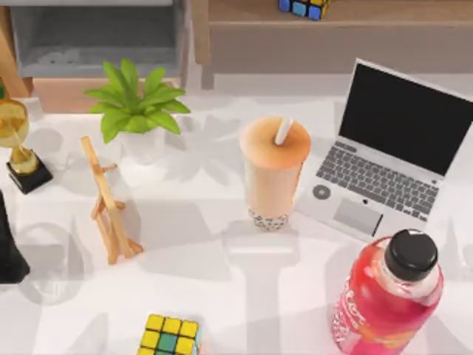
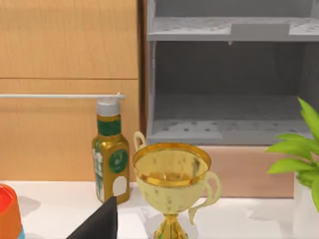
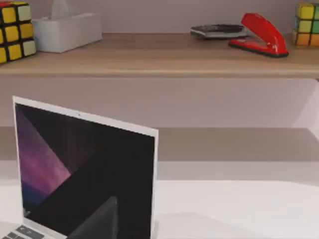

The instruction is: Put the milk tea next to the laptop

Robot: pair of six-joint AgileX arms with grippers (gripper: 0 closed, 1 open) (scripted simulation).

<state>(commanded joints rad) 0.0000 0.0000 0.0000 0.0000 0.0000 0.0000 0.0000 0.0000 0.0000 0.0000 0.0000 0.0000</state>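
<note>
Across the white table (image 1: 214,296), we are seeing the milk tea (image 1: 274,174) standing mid-frame, just left of the laptop (image 1: 388,151), apart from it; bare tabletop is lying below. We cannot tell either gripper's jaws.

Milk tea (image 1: 274,171) just left of the laptop (image 1: 388,151), open bench (image 1: 207,222) on its left, pink-red bottle (image 1: 386,294) crowding near right, wooden easel (image 1: 107,201) and plant (image 1: 137,107) farther left.

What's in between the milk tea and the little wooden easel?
Nothing: in the top view, just bare white table lies between the milk tea and the wooden easel.
</note>
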